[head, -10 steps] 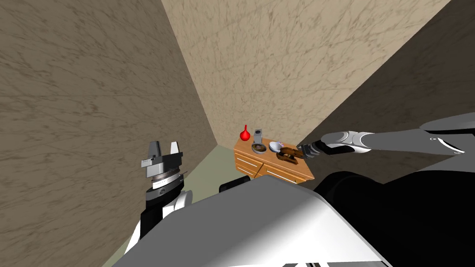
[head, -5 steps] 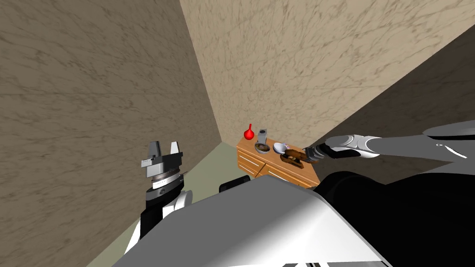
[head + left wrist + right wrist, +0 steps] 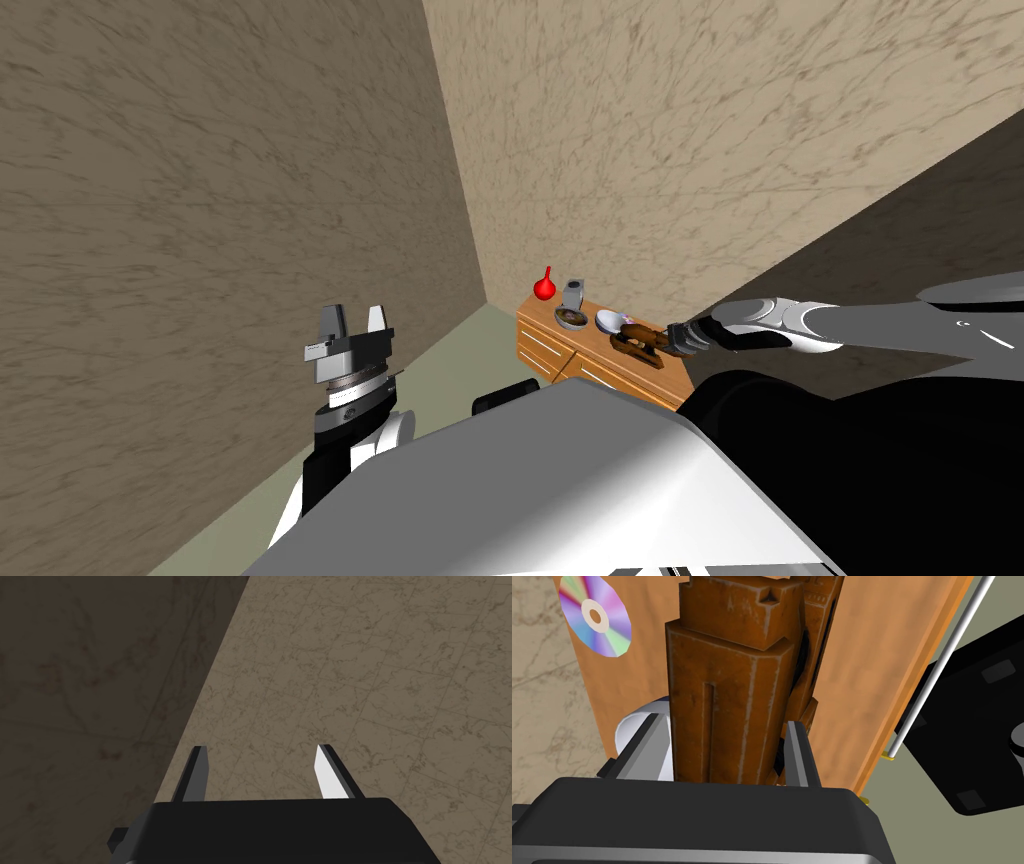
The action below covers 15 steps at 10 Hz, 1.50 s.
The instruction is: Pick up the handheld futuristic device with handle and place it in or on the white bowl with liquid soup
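Observation:
A rusty brown handheld device (image 3: 727, 701) lies on a wooden dresser top (image 3: 852, 676). My right gripper (image 3: 723, 722) is open around it, with a finger on each side of its near end. In the head view the device (image 3: 635, 342) sits near the dresser's right end, and the right gripper (image 3: 668, 338) reaches it from the right. The white bowl (image 3: 607, 321) stands just beyond the device, and its rim (image 3: 629, 731) shows beside one finger. My left gripper (image 3: 349, 318) is raised at the left, far from the dresser, with its fingers (image 3: 327, 773) open and empty.
The dresser (image 3: 560, 350) stands in a corner between beige walls. It also carries a red vase (image 3: 543, 288), a grey cup-like object (image 3: 574, 293), a dark dish (image 3: 571, 317) and a rainbow disc (image 3: 594, 616). Green floor lies in front of it.
My right gripper's fingers are still wide open, either side of the brown device. The head camera has turned, so the dresser sits further right in its picture. The left arm is unmoved.

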### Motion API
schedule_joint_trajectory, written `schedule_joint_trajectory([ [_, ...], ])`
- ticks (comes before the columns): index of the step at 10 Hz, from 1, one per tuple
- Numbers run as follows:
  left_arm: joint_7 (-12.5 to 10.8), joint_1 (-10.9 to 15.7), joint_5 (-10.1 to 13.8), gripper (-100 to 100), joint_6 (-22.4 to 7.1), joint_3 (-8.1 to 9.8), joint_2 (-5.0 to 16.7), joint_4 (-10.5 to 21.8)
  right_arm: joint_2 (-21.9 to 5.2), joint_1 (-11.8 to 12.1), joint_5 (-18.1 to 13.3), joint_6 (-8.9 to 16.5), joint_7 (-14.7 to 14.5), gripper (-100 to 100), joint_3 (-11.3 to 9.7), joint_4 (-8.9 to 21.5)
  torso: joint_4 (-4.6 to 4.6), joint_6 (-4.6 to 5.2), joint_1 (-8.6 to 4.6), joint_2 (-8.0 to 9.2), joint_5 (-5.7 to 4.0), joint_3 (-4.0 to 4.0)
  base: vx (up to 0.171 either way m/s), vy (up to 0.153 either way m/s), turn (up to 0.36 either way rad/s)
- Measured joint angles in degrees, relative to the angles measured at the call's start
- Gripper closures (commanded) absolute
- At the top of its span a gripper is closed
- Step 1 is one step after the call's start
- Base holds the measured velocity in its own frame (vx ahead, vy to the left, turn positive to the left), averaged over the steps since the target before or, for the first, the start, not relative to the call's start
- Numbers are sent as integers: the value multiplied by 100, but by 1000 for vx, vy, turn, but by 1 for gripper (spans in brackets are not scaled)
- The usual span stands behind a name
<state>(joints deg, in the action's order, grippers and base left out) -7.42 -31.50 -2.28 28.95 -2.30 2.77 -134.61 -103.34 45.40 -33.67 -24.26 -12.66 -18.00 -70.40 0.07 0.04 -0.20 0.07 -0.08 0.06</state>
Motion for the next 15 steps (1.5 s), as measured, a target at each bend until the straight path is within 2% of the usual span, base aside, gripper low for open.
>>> schedule_joint_trajectory([
  [3, 0, 0, 0, 0, 0, 0, 0, 0, 3, 2, 1, -4, 3, 100, -2, -1, -2, 0, 7, -10, 6, -6, 0, 0, 0],
  [4, 0, 0, 0, 0, 0, 0, 0, 0, 3, 2, 1, -5, 2, 0, -2, -2, -2, 0, 6, -11, 6, -6, 0, 0, 0],
  [5, 0, 0, 0, 0, 0, 0, 0, 0, 3, 2, 1, -5, 2, 100, -2, -2, -2, 0, 6, -11, 6, -6, 68, 1, -269],
  [6, 0, -2, 0, 0, 0, 1, 0, 0, -5, -83, -73, -12, 10, 100, -14, -17, -3, 16, 7, -23, 10, -12, 124, 25, -352],
  [7, 0, -3, 0, 0, 1, 1, 0, 0, -68, -46, -44, -25, -48, 100, 41, -54, -5, 15, 19, -37, 16, -19, 142, 24, -317],
  [8, 0, -2, 0, 0, 1, 1, 0, 0, -119, -197, -192, -79, -33, 100, 17, -99, -6, 2, 27, -51, 22, -26, 128, 5, -301],
  [11, 0, -2, 0, 0, 1, 1, 1, -1, -372, -104, -105, -124, -327, 100, 242, -339, -6, 1, 29, -52, 32, -27, 108, 0, -242],
  [12, 0, 0, 0, 0, 0, 0, 0, 0, -382, -93, -96, -118, -349, 0, 247, -353, -2, -9, 31, -34, 34, -18, 9, 2, 10],
  [13, 0, 0, 0, 0, 0, 0, 0, 0, -381, -94, -97, -119, -346, 100, 246, -351, 2, -7, 31, -19, 35, -8, -67, 55, -50],
  [14, 0, 0, 0, 0, 0, 0, 0, 0, -620, 125, 266, 17, -502, 100, 344, -436, 9, -8, 54, 7, 48, 7, -81, 61, -32],
  [15, 0, 1, 0, 0, 0, 0, 0, 0, -646, 28, 282, 20, -553, 100, 341, -359, 15, -4, 65, 22, 57, 18, -39, 31, -7],
])
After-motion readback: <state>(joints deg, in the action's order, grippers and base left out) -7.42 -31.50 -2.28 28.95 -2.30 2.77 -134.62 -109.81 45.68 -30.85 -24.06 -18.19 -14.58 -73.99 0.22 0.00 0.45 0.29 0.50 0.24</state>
